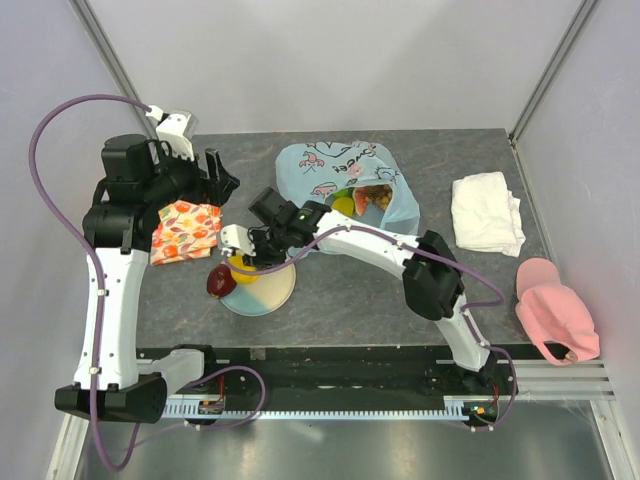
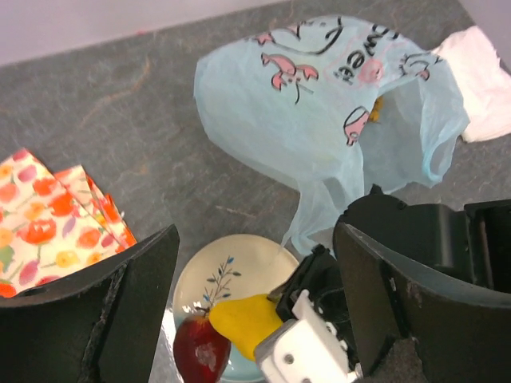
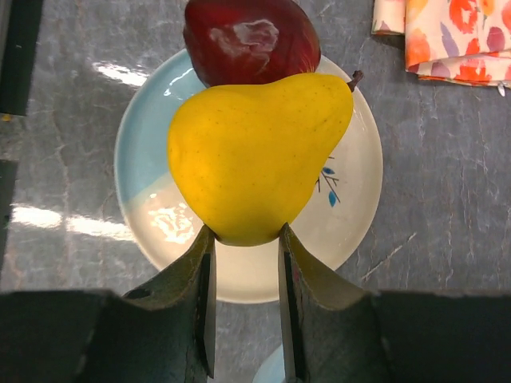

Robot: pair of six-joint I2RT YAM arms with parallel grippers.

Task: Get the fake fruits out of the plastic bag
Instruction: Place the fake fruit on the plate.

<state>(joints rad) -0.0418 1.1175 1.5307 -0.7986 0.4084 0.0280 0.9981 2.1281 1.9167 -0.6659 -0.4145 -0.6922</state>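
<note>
My right gripper [image 3: 246, 235] is shut on the broad end of a yellow pear-shaped fake fruit [image 3: 255, 152], which hangs just over the white-and-blue plate [image 3: 351, 199]. A dark red apple [image 3: 247, 40] rests at the plate's far rim, touching the yellow fruit. From above, the yellow fruit [image 1: 242, 265] and apple [image 1: 221, 281] sit at the plate's left edge. The light-blue plastic bag [image 1: 320, 170] lies behind, its mouth showing several more fruits [image 1: 365, 198]. My left gripper [image 2: 255, 239] stands open and empty above the table, to the left of the bag [image 2: 319, 104].
An orange-red patterned cloth [image 1: 185, 230] lies left of the plate. A folded white towel [image 1: 485, 210] is at the right of the table. A pink object [image 1: 555, 310] sits past the table's right front corner. The right arm stretches across the middle.
</note>
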